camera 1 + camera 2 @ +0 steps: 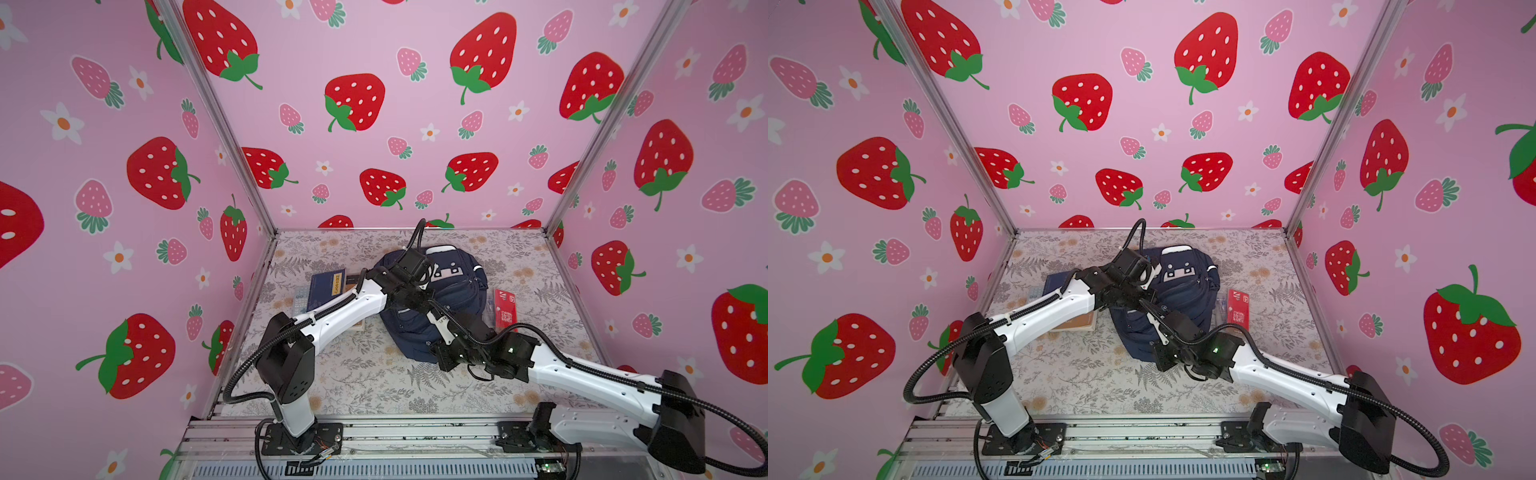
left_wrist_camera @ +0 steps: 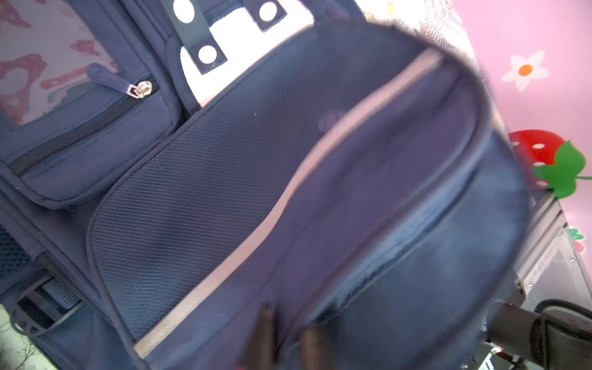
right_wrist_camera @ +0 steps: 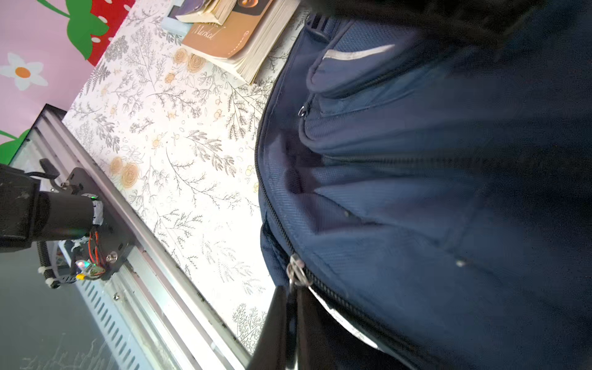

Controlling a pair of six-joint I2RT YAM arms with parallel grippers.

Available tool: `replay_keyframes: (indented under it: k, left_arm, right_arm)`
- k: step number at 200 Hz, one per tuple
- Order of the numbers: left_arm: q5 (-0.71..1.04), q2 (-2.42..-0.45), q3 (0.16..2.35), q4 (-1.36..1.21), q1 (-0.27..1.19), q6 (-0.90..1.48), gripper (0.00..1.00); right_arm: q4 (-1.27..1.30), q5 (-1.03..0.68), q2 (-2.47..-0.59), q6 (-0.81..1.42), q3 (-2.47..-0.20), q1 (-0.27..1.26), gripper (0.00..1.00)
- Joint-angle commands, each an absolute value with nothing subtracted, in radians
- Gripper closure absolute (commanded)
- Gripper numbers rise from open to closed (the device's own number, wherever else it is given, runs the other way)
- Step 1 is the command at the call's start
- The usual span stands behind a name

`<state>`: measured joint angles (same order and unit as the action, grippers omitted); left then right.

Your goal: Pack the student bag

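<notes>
**Two arms on one bag, the zip at the near end**

The student bag [image 1: 457, 291] lies flat in the middle of the counter [image 1: 374, 386], its long axis running from the near edge towards the back wall. The right gripper [image 3: 290, 323] is at the bag's near end, jaws together and, it seems, clamped on the zip pull [image 3: 296, 272]; the zip track leads away from them along the bag's rim, so the pull likely has to follow that curve; the left gripper [image 2: 288, 333] is over the far half, jaws narrowly apart above the fabric, well placed to brace; books [image 1: 328, 286] lie to the bag's left, a red packet [image 1: 505, 309] to its right.
</notes>
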<state>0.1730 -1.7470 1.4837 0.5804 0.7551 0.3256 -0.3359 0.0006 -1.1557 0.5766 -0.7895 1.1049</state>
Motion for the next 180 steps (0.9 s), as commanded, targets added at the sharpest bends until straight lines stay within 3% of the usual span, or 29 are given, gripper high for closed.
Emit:
replay_keyframes:
  k: [1,19,69,139,163,180]
  left_arm:
    - [0.131,-1.721,1.467,0.612,0.762,0.250,0.55]
    - [0.065,-1.712,1.410,0.651,0.774,0.180,0.50]
    - [0.120,-1.709,1.338,0.634,0.802,0.101,0.38]
    - [0.072,-1.756,1.384,0.638,0.827,0.054,0.36]
    - [-0.021,-1.804,1.424,0.653,0.830,0.058,0.50]
    - [-0.023,-1.854,1.476,0.666,0.822,0.062,0.79]
  right_arm:
    - [-0.259,0.049,-1.096,0.619,-0.751,1.103,1.00]
    - [-0.258,0.054,-1.064,0.637,-0.714,1.093,1.00]
    - [-0.202,0.049,-1.007,0.657,-0.648,1.082,1.00]
    - [-0.193,0.048,-0.987,0.653,-0.636,1.080,1.00]
    - [-0.175,0.041,-0.974,0.651,-0.626,1.081,1.00]
    - [-0.187,0.042,-0.984,0.643,-0.634,1.080,1.00]
